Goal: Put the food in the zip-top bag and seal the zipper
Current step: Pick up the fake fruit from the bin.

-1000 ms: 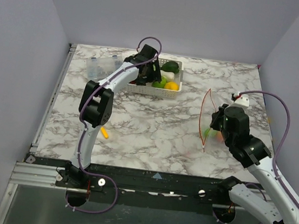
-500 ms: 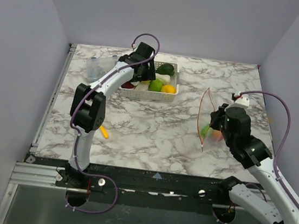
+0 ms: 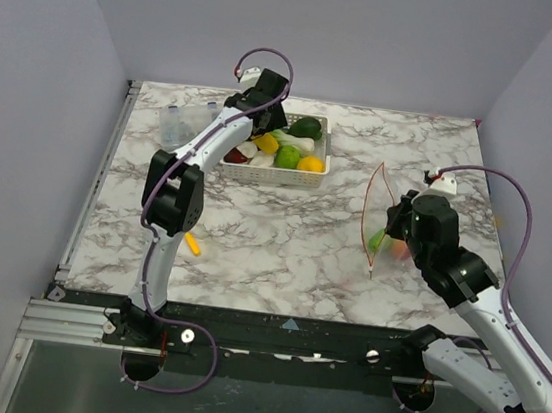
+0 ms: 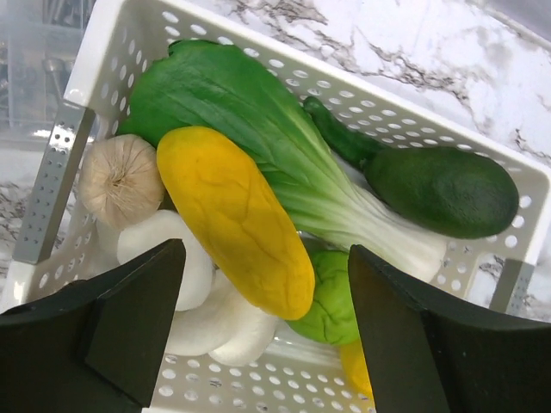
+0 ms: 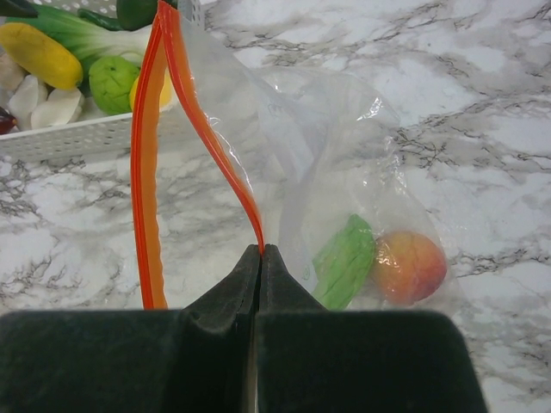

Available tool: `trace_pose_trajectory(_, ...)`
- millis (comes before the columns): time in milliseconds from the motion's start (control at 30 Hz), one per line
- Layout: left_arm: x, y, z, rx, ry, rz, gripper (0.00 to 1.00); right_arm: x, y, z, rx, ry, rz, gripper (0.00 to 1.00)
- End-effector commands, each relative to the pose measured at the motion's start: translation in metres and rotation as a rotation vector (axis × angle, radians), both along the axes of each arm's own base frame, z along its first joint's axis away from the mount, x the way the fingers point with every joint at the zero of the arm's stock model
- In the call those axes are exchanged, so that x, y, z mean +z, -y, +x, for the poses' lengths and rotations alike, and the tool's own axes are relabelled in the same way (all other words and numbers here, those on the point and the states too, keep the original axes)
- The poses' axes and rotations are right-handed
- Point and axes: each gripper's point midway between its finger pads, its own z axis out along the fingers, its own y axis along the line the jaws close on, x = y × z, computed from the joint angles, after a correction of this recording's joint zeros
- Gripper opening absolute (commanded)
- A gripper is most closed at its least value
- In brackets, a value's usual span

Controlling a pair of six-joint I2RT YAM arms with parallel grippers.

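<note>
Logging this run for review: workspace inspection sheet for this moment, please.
Surface: marble table, no spills seen.
Job's things: zip-top bag held up, mouth open, zipper unsealed; green food and orange food inside; yellow food and others in the white basket.
Clutter: clear compartment box; small yellow item by the left arm.
Grippers: left tool open over the basket; right tool shut on the zipper.
Cables: purple cable looped on each arm, no snag seen.
Surroundings: plain walls; nothing else seen.
</note>
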Motion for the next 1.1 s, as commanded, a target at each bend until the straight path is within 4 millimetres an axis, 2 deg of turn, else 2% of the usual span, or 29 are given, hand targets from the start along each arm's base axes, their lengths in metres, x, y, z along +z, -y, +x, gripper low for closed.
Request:
trace_pose_trajectory(0,-0.025,-0.015,0.005,0.171,-0.06,-0.093,0.77,0.003,-0.002,0.002,0.005,0.015,0.002,0.01)
trace_pose_trajectory(100,-0.037,-0.01,0.006,0.188,-0.099,-0.177,0.77,0.003,-0.002,0.002,0.006,0.014,-0.002,0.01)
trace_pose_trajectory(233,-0.043,-0.007,0.01,0.202,-0.106,-0.226,0.74,0.002,-0.003,0.003,0.009,0.012,-0.003,0.01)
trace_pose_trajectory(433,-0.043,0.0,0.015,0.149,-0.095,-0.257,0.57,0.001,-0.003,0.002,0.006,0.011,-0.004,0.01)
trace_pose_trajectory(567,-0.04,0.003,0.012,0.111,-0.107,-0.275,0.39,0.0,-0.003,0.002,0.006,0.004,-0.006,0.01)
trace_pose_trajectory(633,-0.027,0.005,0.01,0.074,-0.085,-0.274,0.35,-0.002,-0.003,0.003,0.009,-0.002,-0.011,0.01)
trace_pose_trajectory(700,-0.005,0.008,0.006,0.02,-0.054,-0.28,0.35,-0.002,-0.004,0.003,0.012,-0.004,-0.011,0.01)
trace_pose_trajectory(867,0.07,0.02,-0.014,-0.156,0.046,-0.317,0.31,-0.001,-0.003,0.001,0.006,-0.001,-0.002,0.01)
trace_pose_trajectory(967,0.109,0.035,-0.043,-0.308,0.103,-0.391,0.27,-0.004,-0.002,0.0,0.001,-0.012,-0.004,0.01)
trace_pose_trajectory(1067,0.145,0.067,-0.086,-0.553,0.184,-0.544,0.27,-0.003,-0.005,0.0,0.017,-0.012,0.002,0.01)
